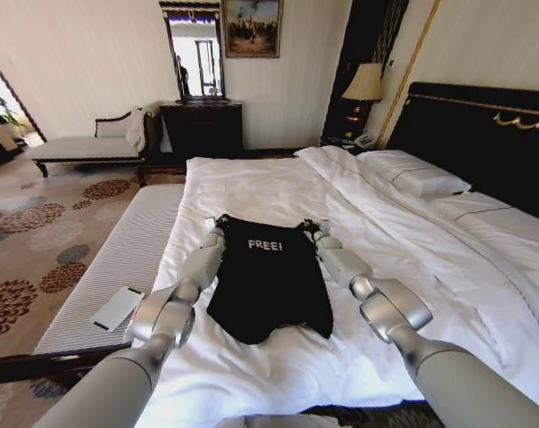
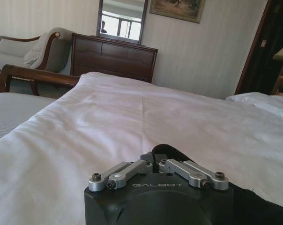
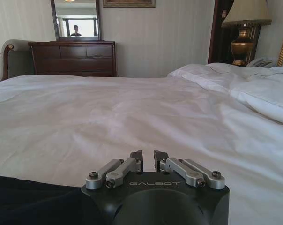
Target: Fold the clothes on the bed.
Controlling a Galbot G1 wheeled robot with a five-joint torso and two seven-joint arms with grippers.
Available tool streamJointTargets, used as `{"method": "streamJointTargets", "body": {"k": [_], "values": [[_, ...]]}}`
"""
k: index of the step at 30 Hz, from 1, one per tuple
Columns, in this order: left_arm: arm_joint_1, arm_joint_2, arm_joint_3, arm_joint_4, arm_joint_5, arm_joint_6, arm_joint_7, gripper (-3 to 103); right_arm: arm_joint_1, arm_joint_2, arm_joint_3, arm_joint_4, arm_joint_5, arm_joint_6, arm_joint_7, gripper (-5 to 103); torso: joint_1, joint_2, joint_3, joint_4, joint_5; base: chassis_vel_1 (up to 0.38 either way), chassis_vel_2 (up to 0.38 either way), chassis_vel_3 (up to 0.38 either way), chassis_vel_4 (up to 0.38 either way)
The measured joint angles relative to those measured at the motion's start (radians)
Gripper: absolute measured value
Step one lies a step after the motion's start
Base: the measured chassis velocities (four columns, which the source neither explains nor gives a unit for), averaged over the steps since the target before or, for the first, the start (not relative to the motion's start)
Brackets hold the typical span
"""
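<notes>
Progress check for you: soft black short-sleeved T-shirt [image 1: 269,281] with the small white "FREE!" print lies on the white sheet of the large double bed [image 1: 252,187], near the foot edge, roughly at centre of the head view. Its sides don't look turned in yet, since the body reads about as wide as it is long, so I'd judge the lengthwise folds not done; hem end at 6 o'clock is loose and a bit rumpled. Left gripper [image 1: 215,234] sits at the shirt's top corner at about 10 o'clock from the print, right gripper [image 1: 313,229] at the opposite top corner at about 2 o'clock. In the left wrist view the left gripper [image 2: 156,162] has its fingertips drawn together with black cloth right at the tips, so I read it as pinching the shirt. In the right wrist view the right gripper [image 3: 148,160] shows a narrow gap between the tips with white sheet beyond and the black fabric off to one side of the body; nearly together, nothing visibly between them. What's left, in my judgement: the lengthwise folds, then the crosswise fold, collar end carried toward the hem, then release and tidy. Watch the right side, you may not have cloth there.
</notes>
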Motion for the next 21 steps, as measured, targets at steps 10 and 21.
{"method": "streamJointTargets", "body": {"k": [10, 21], "values": [[0.085, 0.031, 0.059, -0.104, 0.113, -0.031, -0.009, 31, -0.047, -0.073, -0.024, 0.077, 0.006, 0.01, -0.024, 46, 0.0, 0.0, 0.0, -0.0006, 0.0, 0.0, 0.0, 0.0, 0.0], [0.142, 0.085, 0.126, -0.262, 0.074, 0.002, -0.082, 69, -0.123, -0.205, -0.074, 0.298, 0.139, -0.014, -0.016, 84, 0.0, 0.0, 0.0, -0.0001, 0.0002, 0.0, 0.0, 0.0, 0.0]]}}
